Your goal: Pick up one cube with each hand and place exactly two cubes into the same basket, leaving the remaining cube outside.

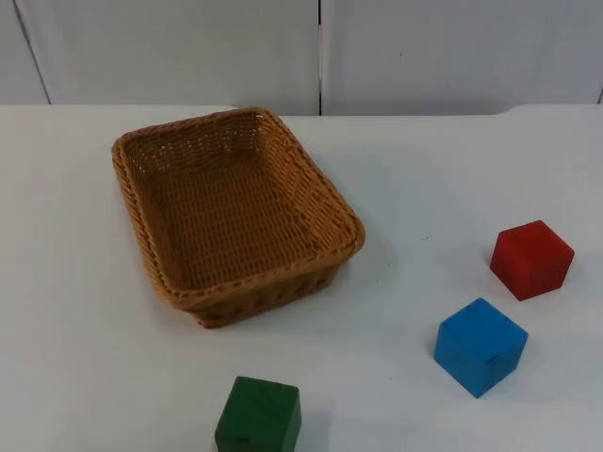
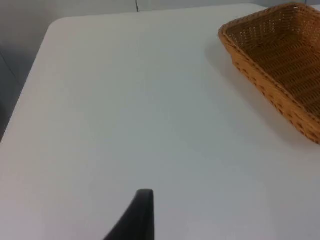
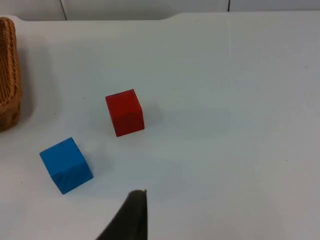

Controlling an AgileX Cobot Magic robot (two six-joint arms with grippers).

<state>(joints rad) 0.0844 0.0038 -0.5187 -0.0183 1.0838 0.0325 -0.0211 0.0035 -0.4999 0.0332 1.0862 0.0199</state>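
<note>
**Kid:** What is the biggest thing you are seeing?

**Robot:** The white table (image 1: pixel 424 179). It is running back to a grey wall (image 1: pixel 188 47). After that comes the brown woven basket (image 1: pixel 325 202). It is sitting on the table with nothing lying inside it.

**Kid:** Where are the cubes?

**Robot:** All three are sitting outside the basket, on the table. From the basket, the blue cube (image 1: pixel 480 346) is lying at about four o'clock. The red cube (image 1: pixel 531 259) is lying at about three o'clock, near the blue one but not touching it. The green cube (image 1: pixel 258 415) is lying at about six o'clock, well apart from the other two.

**Kid:** Where are your pincers?

**Robot:** My left gripper (image 2: pixel 135 217) is hanging over bare table, with the basket off at about two o'clock from it. My right gripper (image 3: pixel 127 217) is hanging over the table too. The blue cube is at about ten o'clock from it, and the red cube is nearly at twelve.

**Kid:** Are they open wide or pinched?

**Robot:** I cannot tell. I am seeing just one black tip of each. They are holding nothing.
</note>
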